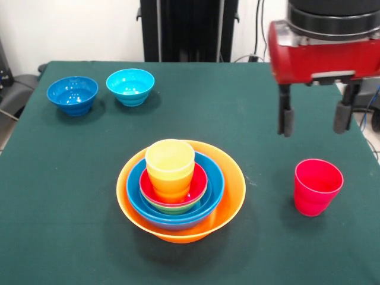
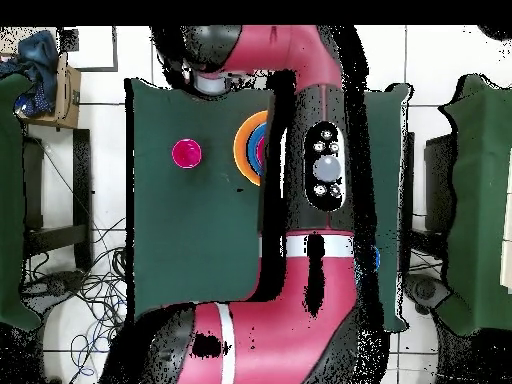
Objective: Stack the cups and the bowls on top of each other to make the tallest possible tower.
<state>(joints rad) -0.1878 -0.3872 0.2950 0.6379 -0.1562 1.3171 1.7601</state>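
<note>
The tower [image 1: 180, 191] stands at the table's middle in the front view: a very large orange bowl [image 1: 230, 196] holds a blue bowl, then green and red bowls, with a yellow cup [image 1: 170, 161] nested in an orange cup on top. A red cup [image 1: 317, 186] stands alone, upright, at the right. My gripper [image 1: 314, 120] hangs open in the air above and a little in front of the red cup, holding nothing. In the overhead view the red cup [image 2: 187, 153] shows, and the arm hides most of the tower [image 2: 245, 148].
A dark-blue bowl [image 1: 72, 94] and a light-blue bowl [image 1: 130, 86] sit side by side at the far left of the green table [image 1: 59, 196]. The table's right edge lies close to the red cup.
</note>
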